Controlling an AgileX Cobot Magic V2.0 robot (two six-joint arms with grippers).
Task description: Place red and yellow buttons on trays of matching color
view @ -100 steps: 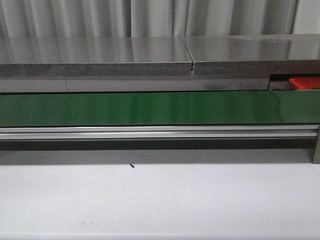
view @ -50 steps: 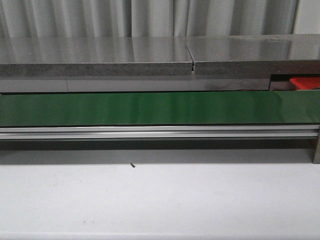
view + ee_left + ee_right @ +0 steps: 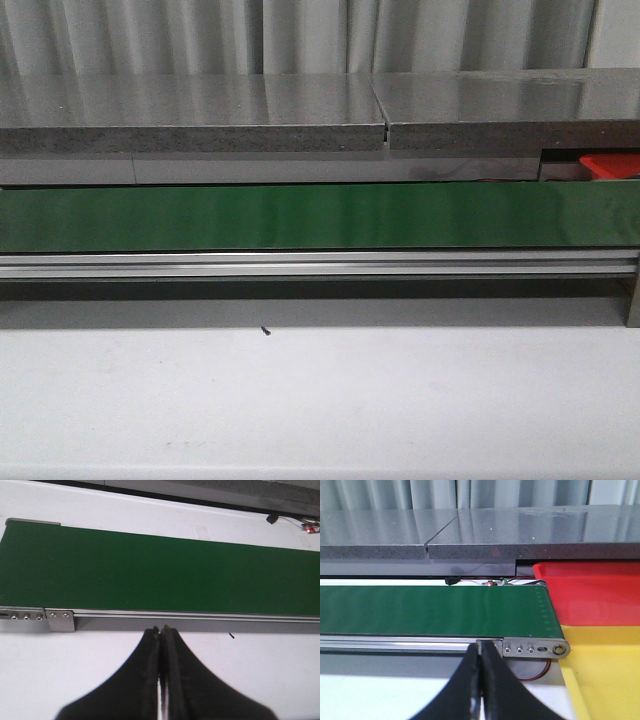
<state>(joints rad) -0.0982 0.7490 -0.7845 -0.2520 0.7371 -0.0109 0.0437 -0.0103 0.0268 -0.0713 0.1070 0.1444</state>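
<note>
Right wrist view: we find no buttons on the green belt (image 3: 430, 612); red tray (image 3: 592, 592) and yellow tray (image 3: 605, 672) lie past its end, nearest the closed, empty right tool (image 3: 481, 652); left tool (image 3: 161, 635) likewise closed, empty.

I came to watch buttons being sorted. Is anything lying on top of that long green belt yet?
No. The green belt is bare in all views, with no buttons on it. Past its end sit an empty red tray and a yellow tray, the latter only partly visible.

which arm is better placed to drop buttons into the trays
Right, probably. The right gripper hangs near the belt end beside the red tray and yellow tray; the left gripper view shows no trays. No buttons visible.
</note>
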